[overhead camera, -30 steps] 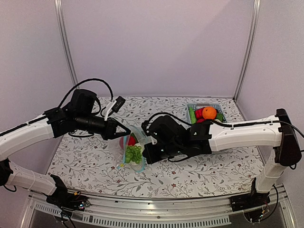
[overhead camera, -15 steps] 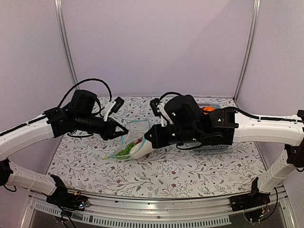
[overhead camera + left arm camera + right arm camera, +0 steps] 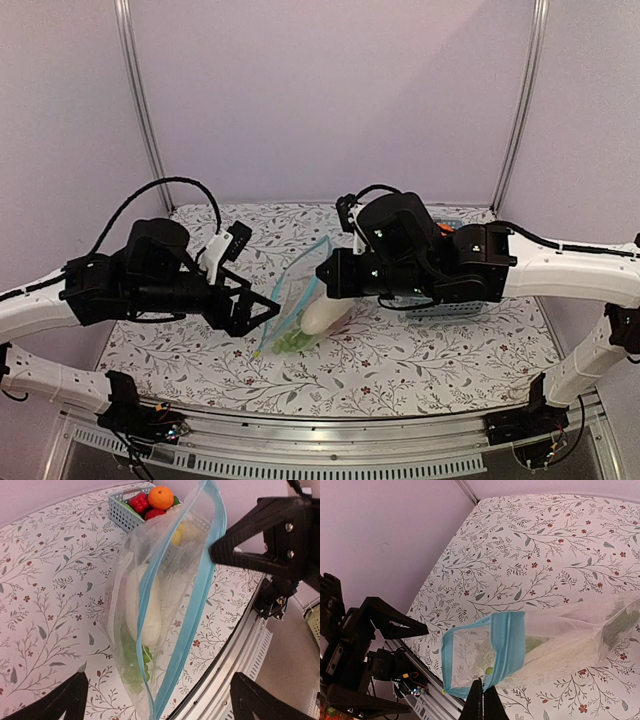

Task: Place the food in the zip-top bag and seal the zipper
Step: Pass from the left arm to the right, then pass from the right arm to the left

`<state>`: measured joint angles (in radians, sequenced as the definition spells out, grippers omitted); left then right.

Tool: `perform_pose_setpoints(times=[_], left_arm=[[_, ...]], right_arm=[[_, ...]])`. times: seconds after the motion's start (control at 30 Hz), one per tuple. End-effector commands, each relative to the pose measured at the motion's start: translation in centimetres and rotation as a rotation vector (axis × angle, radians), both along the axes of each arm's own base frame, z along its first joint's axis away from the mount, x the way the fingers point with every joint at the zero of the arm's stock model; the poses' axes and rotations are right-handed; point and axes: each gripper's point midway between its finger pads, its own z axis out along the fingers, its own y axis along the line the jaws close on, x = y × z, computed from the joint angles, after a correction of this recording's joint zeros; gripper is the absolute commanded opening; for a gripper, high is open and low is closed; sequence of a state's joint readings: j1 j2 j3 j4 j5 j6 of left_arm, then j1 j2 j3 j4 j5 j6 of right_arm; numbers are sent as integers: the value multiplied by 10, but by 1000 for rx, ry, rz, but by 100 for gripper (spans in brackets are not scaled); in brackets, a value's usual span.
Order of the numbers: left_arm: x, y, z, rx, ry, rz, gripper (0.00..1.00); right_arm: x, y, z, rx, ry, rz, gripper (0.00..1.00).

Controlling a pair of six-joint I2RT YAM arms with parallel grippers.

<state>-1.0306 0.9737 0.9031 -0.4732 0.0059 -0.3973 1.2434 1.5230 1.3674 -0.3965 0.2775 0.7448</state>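
The zip-top bag [image 3: 300,310] hangs slanted from my right gripper [image 3: 325,272], which is shut on the light blue zipper [image 3: 507,640] strip at the bag's mouth [image 3: 482,694]. The mouth gapes open. Inside lie food pieces: a white radish [image 3: 142,612] above a green bunch [image 3: 131,666]. My left gripper [image 3: 258,315] stands wide open just left of the bag, touching nothing; its fingertips [image 3: 70,700] frame the bag's lower end. More food sits in a basket: an orange [image 3: 161,497], a red tomato [image 3: 140,503] and a lemon [image 3: 177,536] seen through the plastic.
The light blue mesh basket [image 3: 120,511] stands at the table's far right, mostly behind the right arm [image 3: 470,270]. The floral table cloth [image 3: 420,360] ends at a metal rail [image 3: 235,645] along the near edge. Purple walls close in the back and sides.
My left gripper has let go of the bag, opened wide and drawn back toward the near left. The right gripper has lifted the bag's mouth, and the radish and greens slid deeper.
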Motion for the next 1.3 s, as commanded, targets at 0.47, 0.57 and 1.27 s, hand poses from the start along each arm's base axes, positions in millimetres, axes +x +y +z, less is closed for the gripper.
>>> perform_pose_setpoints(times=[0.47, 0.57, 1.27], left_arm=[[-40, 12, -101, 225, 63, 187, 69], [-45, 11, -99, 219, 55, 173, 52], [-44, 4, -64, 202, -25, 121, 0]], right_arm=[[3, -14, 20, 47, -25, -63, 0], [4, -15, 21, 47, -27, -65, 0], [3, -25, 22, 36, -33, -79, 0]])
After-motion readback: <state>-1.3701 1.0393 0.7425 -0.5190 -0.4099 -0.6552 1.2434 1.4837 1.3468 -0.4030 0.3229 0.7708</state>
